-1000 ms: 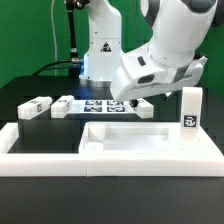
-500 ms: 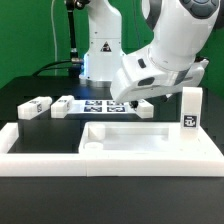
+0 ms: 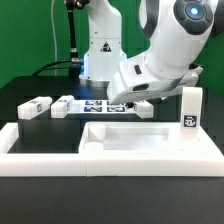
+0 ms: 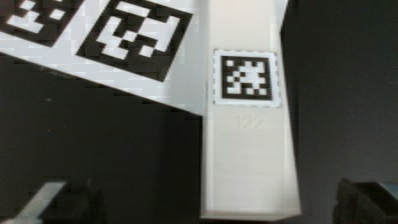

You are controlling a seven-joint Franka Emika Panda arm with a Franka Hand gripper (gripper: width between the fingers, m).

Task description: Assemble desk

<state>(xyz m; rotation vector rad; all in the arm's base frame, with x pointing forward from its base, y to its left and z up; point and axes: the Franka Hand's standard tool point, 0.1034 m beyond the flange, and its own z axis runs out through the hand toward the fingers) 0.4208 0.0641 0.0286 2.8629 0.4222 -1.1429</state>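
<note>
The white rimmed desk top (image 3: 130, 138) lies in the middle of the table. One leg (image 3: 191, 108) stands upright at its far corner on the exterior view's right. Two legs (image 3: 33, 107) (image 3: 63, 105) lie to the exterior view's left. A fourth tagged leg (image 4: 249, 130) lies on the dark table beside the marker board (image 4: 107, 35); in the exterior view (image 3: 148, 108) the hand hides only its far end. My gripper (image 4: 210, 205) is open just above this leg. Its dark fingertips (image 4: 54, 200) stand apart on either side of the leg's end and do not touch it.
Long white border bars (image 3: 100, 162) run along the front and the exterior view's left of the work area. The marker board (image 3: 100, 105) lies behind the desk top. The robot base (image 3: 100, 50) stands at the back.
The arm above the hand has swung and tilted a little. The gripper stays over the lying leg. No part has moved.
</note>
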